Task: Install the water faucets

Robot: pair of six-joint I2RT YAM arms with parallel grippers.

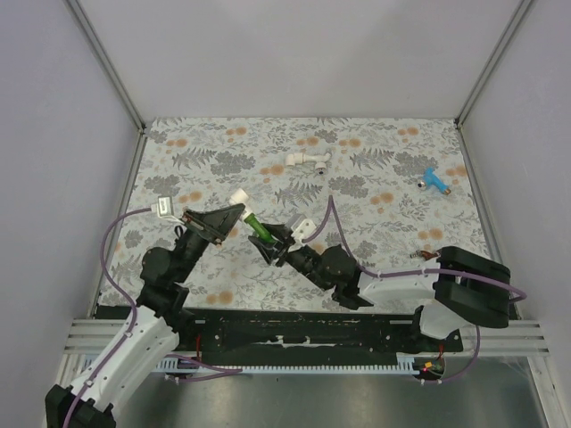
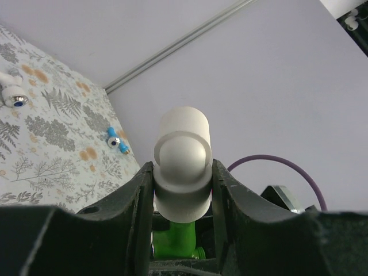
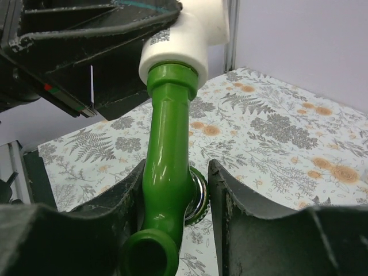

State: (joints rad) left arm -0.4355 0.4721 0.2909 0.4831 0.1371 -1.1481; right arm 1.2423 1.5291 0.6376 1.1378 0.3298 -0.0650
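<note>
**A:** Green faucet point(image 3: 167, 172) is hanging in the air over the counter point(image 1: 375, 178), between the two arms. Its threaded end is sitting inside a white elbow point(image 2: 183, 167).

**B:** Who is holding what?

**A:** Left end effector point(image 2: 183, 175) is clamping the elbow, its jaws partly closed on the rounded sides. Right end effector point(image 3: 175, 190) is gripping the faucet's body near the spout end, one finger pressing on each side.

**B:** How is it likely handling?

**A:** I am judging it to be light, stiff, hollow plastic. It is glossy, so it is probably slipping under a twist. The hexagonal collar by the thread is looking like the surer hold, while the smooth stem is offering less bite. A blue faucet point(image 1: 434, 180) is lying well apart, near the right wall.
</note>
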